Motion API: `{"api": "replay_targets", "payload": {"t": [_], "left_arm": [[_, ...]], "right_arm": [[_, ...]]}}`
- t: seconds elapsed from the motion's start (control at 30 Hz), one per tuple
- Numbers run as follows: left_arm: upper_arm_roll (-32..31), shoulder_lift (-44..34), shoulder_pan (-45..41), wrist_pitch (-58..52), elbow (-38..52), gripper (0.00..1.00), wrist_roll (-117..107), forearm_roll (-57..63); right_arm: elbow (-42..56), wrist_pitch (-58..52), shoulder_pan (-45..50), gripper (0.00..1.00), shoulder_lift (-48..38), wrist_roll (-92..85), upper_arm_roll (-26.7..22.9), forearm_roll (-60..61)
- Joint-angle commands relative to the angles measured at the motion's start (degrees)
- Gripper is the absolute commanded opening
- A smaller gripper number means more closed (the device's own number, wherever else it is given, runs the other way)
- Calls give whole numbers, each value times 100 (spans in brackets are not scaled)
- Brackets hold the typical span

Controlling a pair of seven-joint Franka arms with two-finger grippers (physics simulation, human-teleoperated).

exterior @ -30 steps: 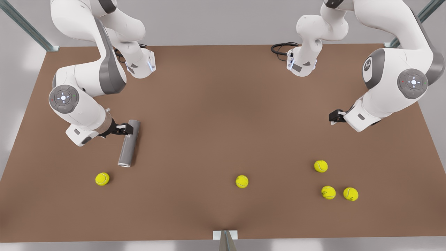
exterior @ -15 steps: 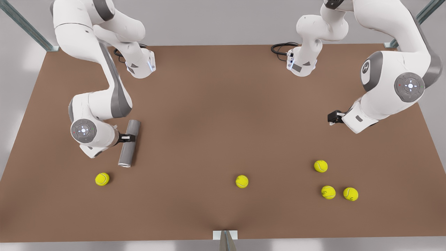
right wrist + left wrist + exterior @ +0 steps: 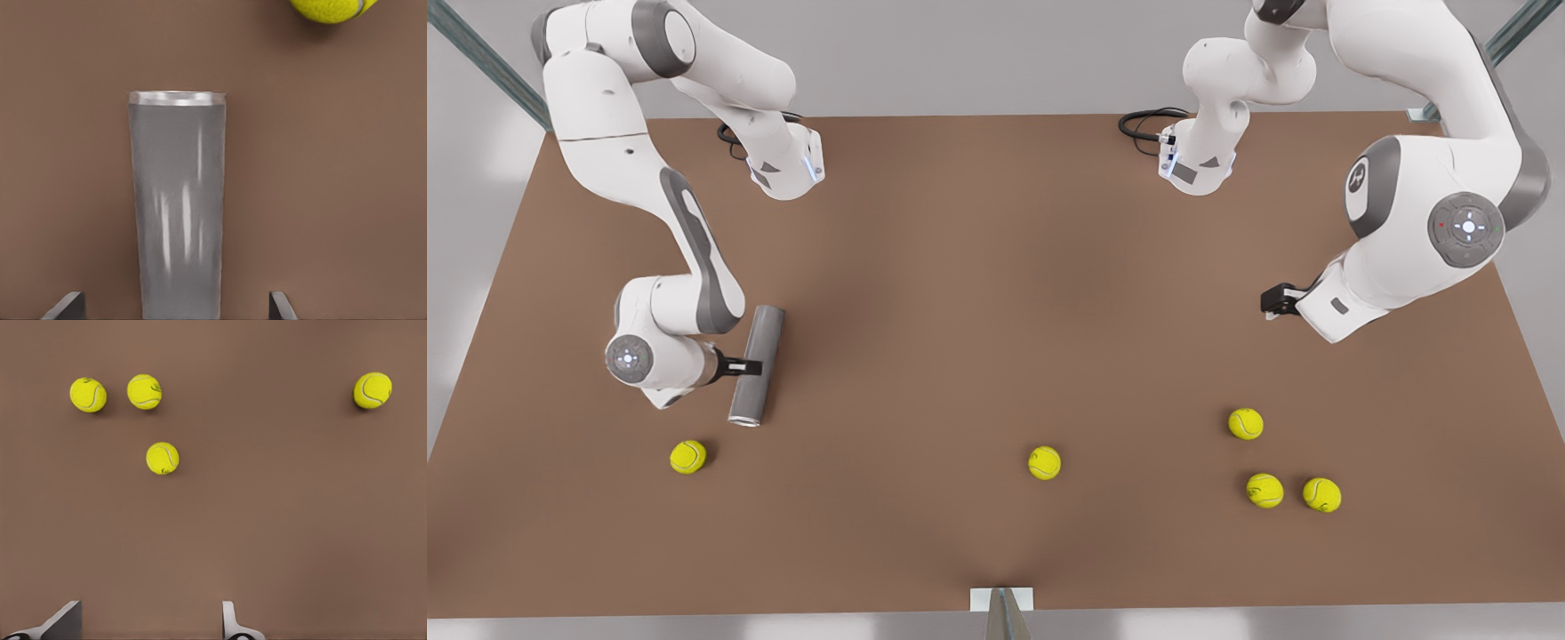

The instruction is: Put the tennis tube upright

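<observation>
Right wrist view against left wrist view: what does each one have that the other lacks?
Right wrist view: the tennis tube lying on its side between the right gripper's open fingers, a gap on each side, with one tennis ball beyond its lighter rim. Left wrist view: the left gripper, open above the table, with three clustered tennis balls and a fourth ball apart from them. Both: the brown table.

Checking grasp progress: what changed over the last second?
The right end effector slid along the tennis tube toward its rimmed end, open astride it. The tube still lies flat; the left end effector waits, and the tennis balls stayed put.
</observation>
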Motion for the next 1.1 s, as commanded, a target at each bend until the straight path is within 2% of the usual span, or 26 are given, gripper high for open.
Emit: {"api": "replay_targets", "payload": {"t": [0.0, 0.17, 0.3, 0.4, 1.07], "left_arm": [[0, 0, 0, 0, -9, 100, 0, 1], [0, 0, 0, 26, -70, 100, 0, 1], [0, 8, -18, 26, -70, 100, 0, 1], [0, 17, -18, 35, -70, 100, 0, 1], [0, 149, -18, 79, -79, 100, -18, -8]], "right_arm": [[-35, 37, 0, 100, 0, -3, 0, -1], [-237, 283, -36, 100, 140, -38, 0, -9], [-738, 336, -97, 100, -79, -47, 9, -9], [-1239, 1180, -150, 100, -194, -117, 9, -9], [-1327, 1479, -132, 100, 202, -179, 9, -45]]}}
